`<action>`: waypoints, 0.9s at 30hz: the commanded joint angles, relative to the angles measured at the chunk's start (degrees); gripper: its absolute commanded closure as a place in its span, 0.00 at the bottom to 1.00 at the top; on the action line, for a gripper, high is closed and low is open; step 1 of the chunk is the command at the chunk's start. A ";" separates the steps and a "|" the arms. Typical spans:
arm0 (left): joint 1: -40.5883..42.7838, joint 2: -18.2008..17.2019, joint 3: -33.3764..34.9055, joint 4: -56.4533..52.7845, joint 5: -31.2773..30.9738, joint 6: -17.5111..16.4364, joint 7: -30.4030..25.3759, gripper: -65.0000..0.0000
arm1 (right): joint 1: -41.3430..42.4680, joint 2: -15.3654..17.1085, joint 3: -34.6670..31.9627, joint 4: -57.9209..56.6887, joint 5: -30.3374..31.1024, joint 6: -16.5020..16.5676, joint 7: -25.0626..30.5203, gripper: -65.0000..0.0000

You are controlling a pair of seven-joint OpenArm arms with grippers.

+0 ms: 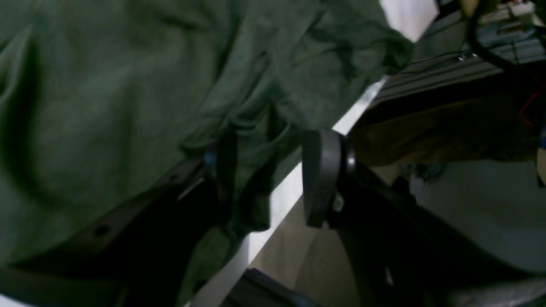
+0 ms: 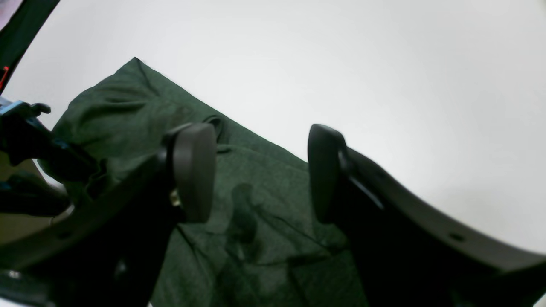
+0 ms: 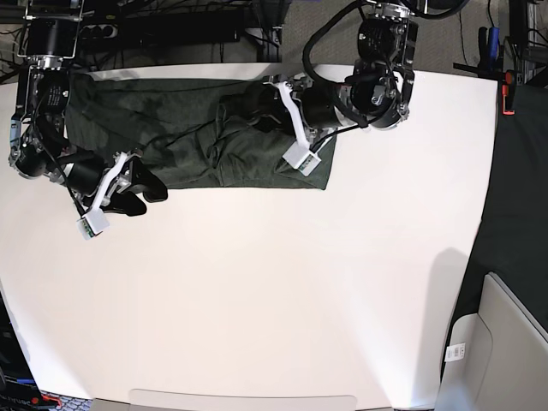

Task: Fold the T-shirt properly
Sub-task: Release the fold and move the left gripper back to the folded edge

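Observation:
The dark olive-green T-shirt [image 3: 197, 128] lies spread along the far side of the white table [image 3: 274, 282], with rumpled folds near its middle. My left gripper [image 1: 268, 175] is at the shirt's far edge by the table's edge. Its jaws stand apart, and a bunched fold of the shirt [image 1: 128, 85] lies on the table below them. In the base view it [image 3: 244, 107] sits over the shirt's middle. My right gripper [image 2: 260, 170] is open and empty, hovering well above the shirt [image 2: 256, 204] near its front-left edge; it also shows in the base view [image 3: 144, 184].
The table's far edge [image 1: 273, 200] runs right beside my left gripper, with floor and cables [image 1: 490, 47] beyond it. A grey chair [image 3: 505, 342] stands off the table's lower right corner. White table surface [image 2: 341, 64] extends past the shirt.

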 commanded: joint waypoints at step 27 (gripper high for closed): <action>-1.99 -9.90 -22.00 -5.62 -8.02 -0.39 0.18 0.58 | -2.45 6.61 6.70 1.23 1.78 0.34 1.26 0.47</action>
